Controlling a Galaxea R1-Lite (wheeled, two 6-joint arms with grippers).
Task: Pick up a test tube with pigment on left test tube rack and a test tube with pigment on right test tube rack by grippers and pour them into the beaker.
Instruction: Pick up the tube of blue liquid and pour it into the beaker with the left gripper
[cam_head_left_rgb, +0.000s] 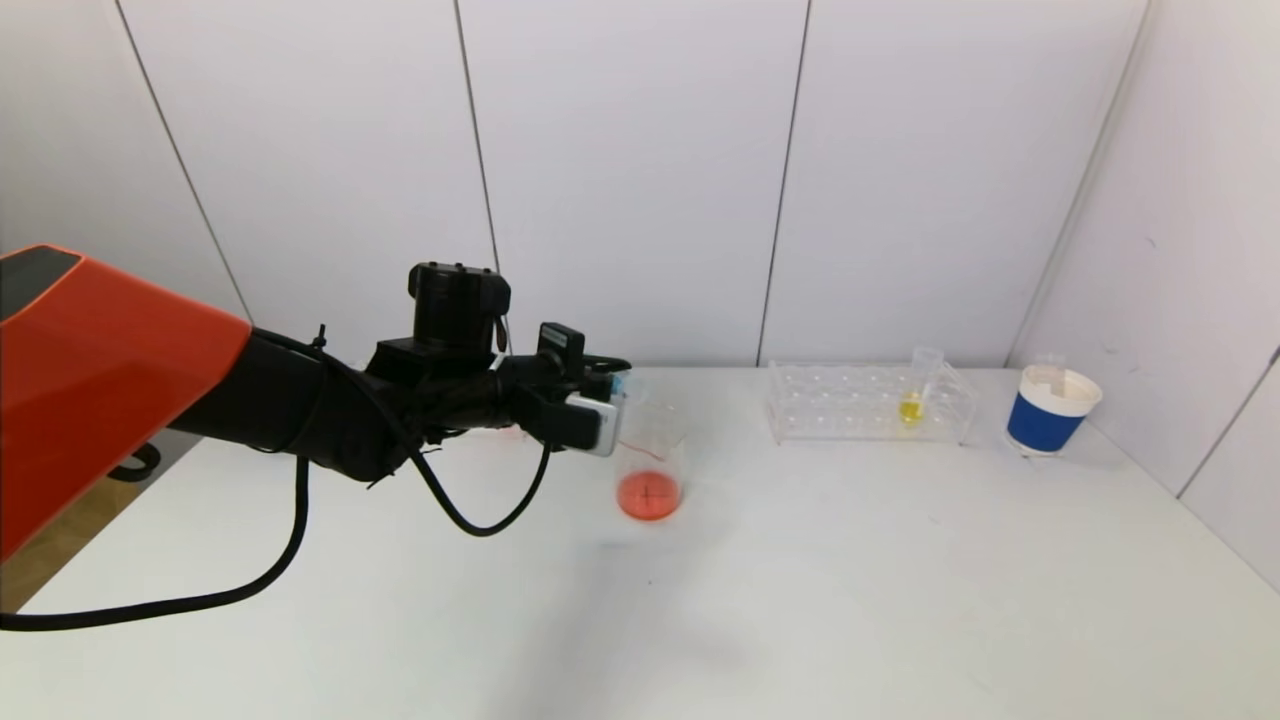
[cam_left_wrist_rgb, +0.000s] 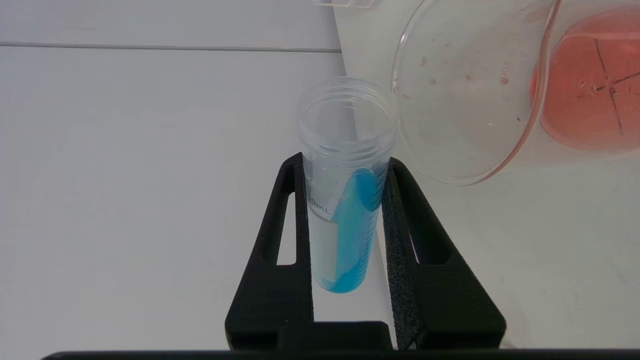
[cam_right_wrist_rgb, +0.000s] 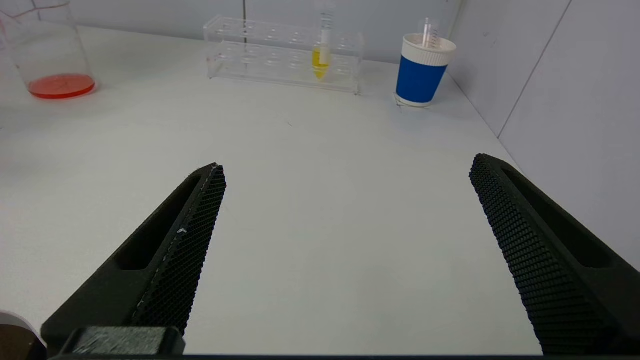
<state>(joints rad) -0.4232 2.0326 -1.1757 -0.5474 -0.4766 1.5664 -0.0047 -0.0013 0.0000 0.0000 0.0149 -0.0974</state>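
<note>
Blue pigment lies along the inside of a clear test tube (cam_left_wrist_rgb: 345, 200) clamped between the two fingers of the left pincer (cam_left_wrist_rgb: 345, 210). That tube is tilted, its open mouth just beside the rim of the glass beaker (cam_head_left_rgb: 651, 462), with no blue liquid seen leaving it. Red-orange liquid covers the bottom of the beaker, and small reddish drops cling to its inner wall. It stands on the white bench (cam_head_left_rgb: 800, 580), near the middle of the far edge. The left arm reaches in from the left side of the bench.

A clear test tube rack (cam_head_left_rgb: 868, 402) sits along the far edge toward the right corner and holds one upright tube with yellow pigment (cam_head_left_rgb: 912, 405) near its right end. A blue and white paper cup (cam_head_left_rgb: 1050, 411) stands just beside the rack in the far right corner, with a tube in it.

The right pincer (cam_right_wrist_rgb: 345, 250) is spread wide, grips nothing, and hangs over bare bench near the front right.
</note>
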